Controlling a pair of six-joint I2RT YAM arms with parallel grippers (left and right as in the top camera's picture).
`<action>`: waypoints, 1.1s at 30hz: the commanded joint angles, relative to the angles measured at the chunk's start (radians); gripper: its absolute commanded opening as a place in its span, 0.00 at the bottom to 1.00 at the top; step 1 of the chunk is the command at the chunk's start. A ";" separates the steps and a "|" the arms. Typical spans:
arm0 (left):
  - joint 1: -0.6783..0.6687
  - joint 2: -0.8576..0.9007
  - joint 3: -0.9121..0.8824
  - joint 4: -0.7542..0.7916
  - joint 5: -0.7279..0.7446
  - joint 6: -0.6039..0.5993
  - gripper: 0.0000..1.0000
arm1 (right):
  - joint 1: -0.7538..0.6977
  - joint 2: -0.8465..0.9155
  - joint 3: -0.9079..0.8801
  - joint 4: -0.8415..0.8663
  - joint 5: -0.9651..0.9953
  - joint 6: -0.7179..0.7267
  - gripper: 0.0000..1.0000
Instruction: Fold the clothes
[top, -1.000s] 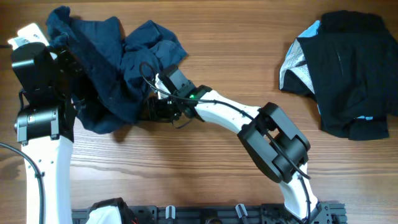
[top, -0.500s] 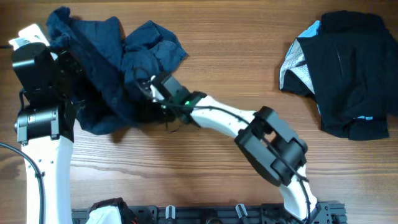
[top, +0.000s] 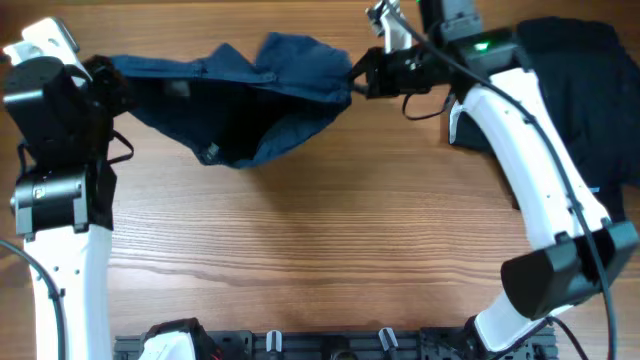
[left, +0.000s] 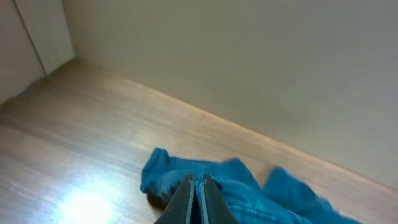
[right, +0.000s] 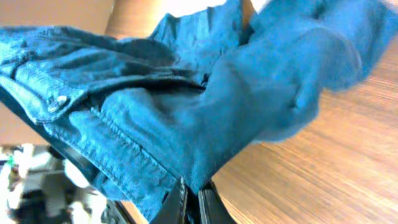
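Note:
The navy-blue shorts hang stretched out between my two grippers above the far side of the table, sagging in the middle. My left gripper is shut on their left end; in the left wrist view its fingers pinch blue cloth. My right gripper is shut on the right end, and in the right wrist view the denim, waistband and button showing, drapes from the gripper. The black garment with pale lining lies at the far right.
The right arm crosses in front of the black garment. A black rail runs along the table's front edge. The wooden table lies bare below the shorts. A pale wall stands behind the table.
The right gripper closed on the bunched shorts at the left and carried that end up and to the right. The shorts now hang spread between both grippers instead of lying heaped.

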 joint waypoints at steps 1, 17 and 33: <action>0.024 -0.056 0.053 -0.005 -0.061 -0.017 0.04 | -0.031 -0.015 0.090 -0.067 0.130 -0.102 0.04; 0.024 -0.257 0.054 0.069 -0.046 -0.067 0.04 | -0.177 -0.040 0.554 -0.317 0.308 -0.184 0.04; -0.064 -0.029 0.054 -0.328 0.528 -0.137 0.04 | -0.177 -0.043 0.557 -0.365 0.308 -0.198 0.04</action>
